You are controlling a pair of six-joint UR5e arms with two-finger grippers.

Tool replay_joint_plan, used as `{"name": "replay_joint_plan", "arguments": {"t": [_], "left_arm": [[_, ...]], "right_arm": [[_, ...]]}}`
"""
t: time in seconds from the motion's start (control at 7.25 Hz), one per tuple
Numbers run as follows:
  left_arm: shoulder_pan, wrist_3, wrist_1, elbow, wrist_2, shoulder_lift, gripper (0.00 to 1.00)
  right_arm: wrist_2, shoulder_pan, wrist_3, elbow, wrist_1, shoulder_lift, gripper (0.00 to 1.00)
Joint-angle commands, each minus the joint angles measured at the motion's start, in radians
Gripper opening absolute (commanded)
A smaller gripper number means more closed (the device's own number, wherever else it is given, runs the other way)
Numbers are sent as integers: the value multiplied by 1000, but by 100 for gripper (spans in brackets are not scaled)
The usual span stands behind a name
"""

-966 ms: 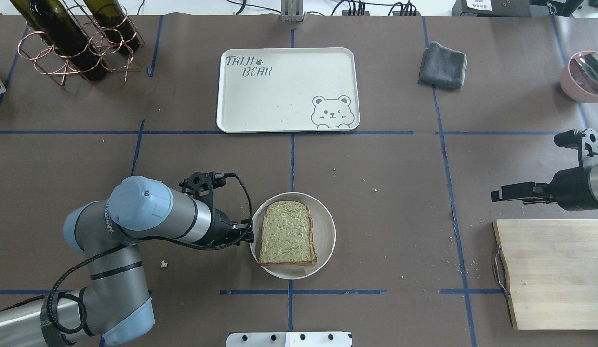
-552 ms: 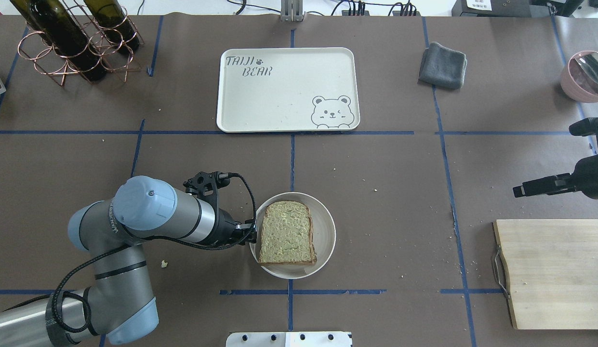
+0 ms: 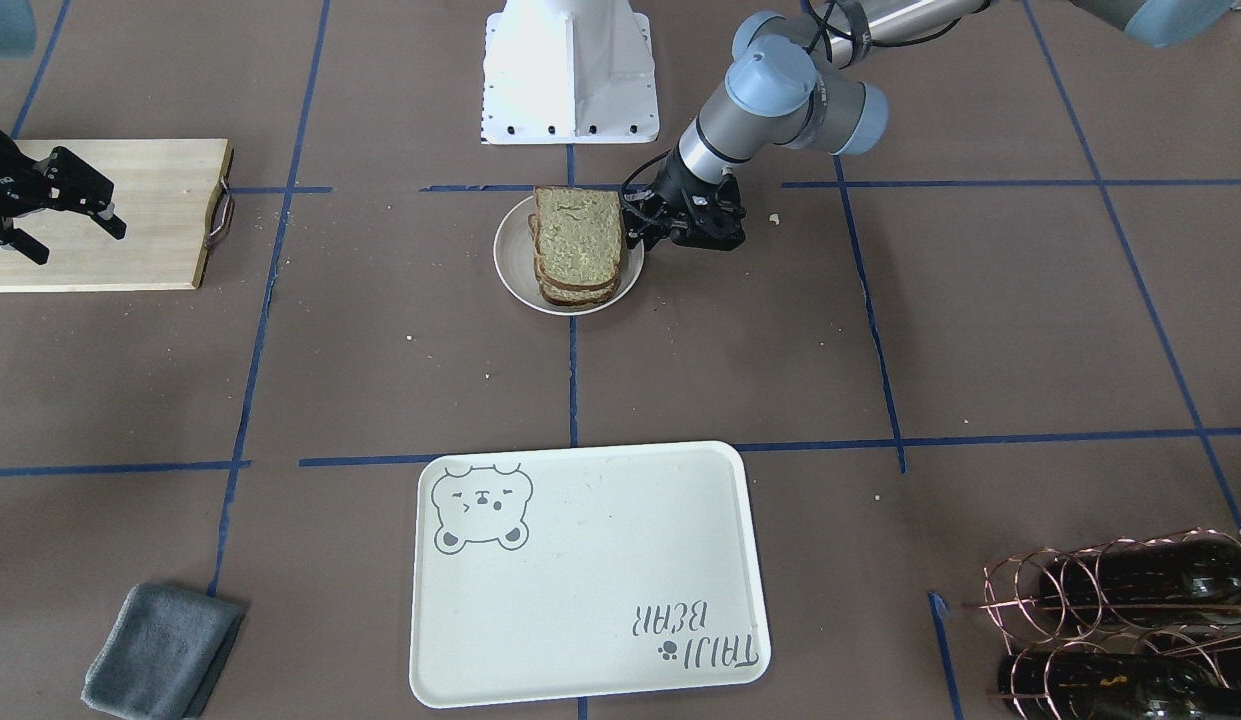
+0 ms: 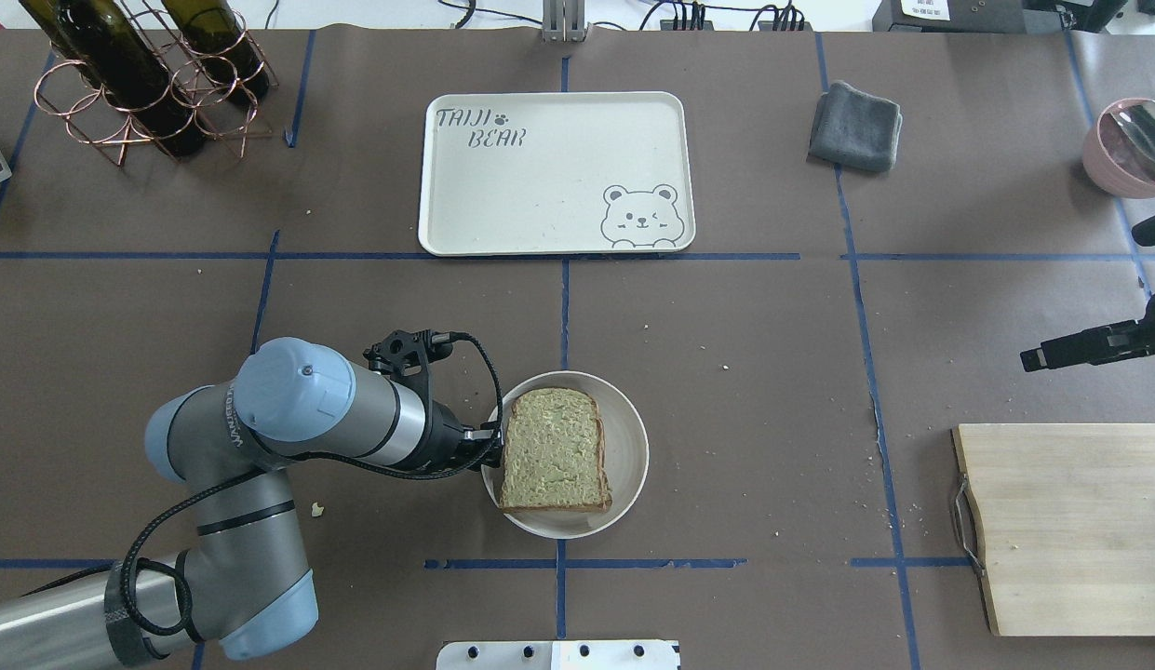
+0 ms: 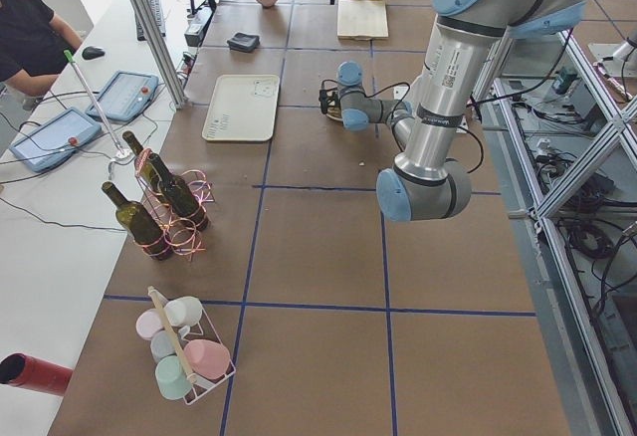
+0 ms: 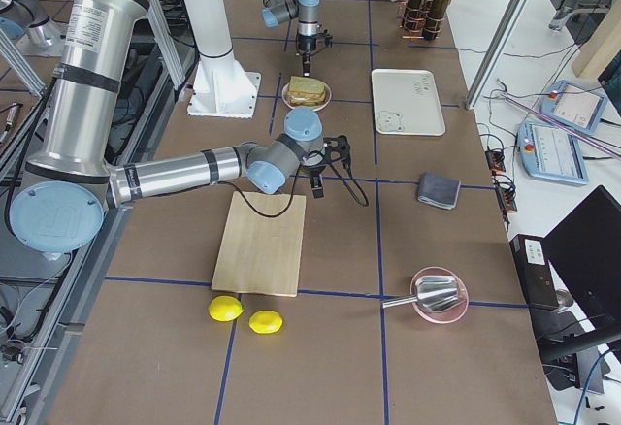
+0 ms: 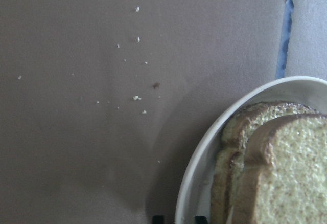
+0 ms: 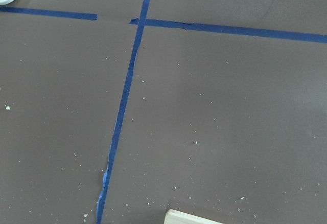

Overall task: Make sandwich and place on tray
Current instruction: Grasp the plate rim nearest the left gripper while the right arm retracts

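Observation:
The sandwich (image 4: 554,451) is a stack of crusted bread slices on a small round white plate (image 4: 628,447); no egg shows. It also shows in the front view (image 3: 578,240) and in the left wrist view (image 7: 286,173). My left gripper (image 4: 491,442) is at the plate's left rim, open by a narrow gap. In the left wrist view its fingertips (image 7: 158,218) stand on either side of the rim. The cream tray (image 4: 554,172) with the bear drawing lies empty beyond the plate. My right gripper (image 3: 78,244) is open and empty, above the table near the cutting board.
A wooden cutting board (image 4: 1070,530) lies at the right front. A grey cloth (image 4: 856,126) lies right of the tray. A copper rack with wine bottles (image 4: 149,84) stands at the back left. A pink bowl (image 4: 1131,149) sits at the right edge. Crumbs dot the table.
My left gripper has barely moved, still at the plate's rim. My right arm has pulled back toward the right edge. The plate and the sandwich have not moved.

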Motion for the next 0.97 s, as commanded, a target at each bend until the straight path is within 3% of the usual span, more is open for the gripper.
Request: {"name": "replay_joint_plan", "arguments": {"t": [0.0,0.28,0.41,0.55,0.83], "left_arm": [[5,-2,1,14,1,-9,23],[22,-2,1,15,43,-9,22],[22,-2,1,14,45,-14,8],[23,-18,0,15,47,-14,0],[22,-151,-12,-17,43,-14,0]], "right_arm": [[0,1,-1,-1,0,-1,100],[3,1,-1,-2,0,-1,100],[3,0,-1,-4,0,-1,100],[3,1,-1,-2,0,-1,100],[5,1,-1,-4,0,-1,100]]}}
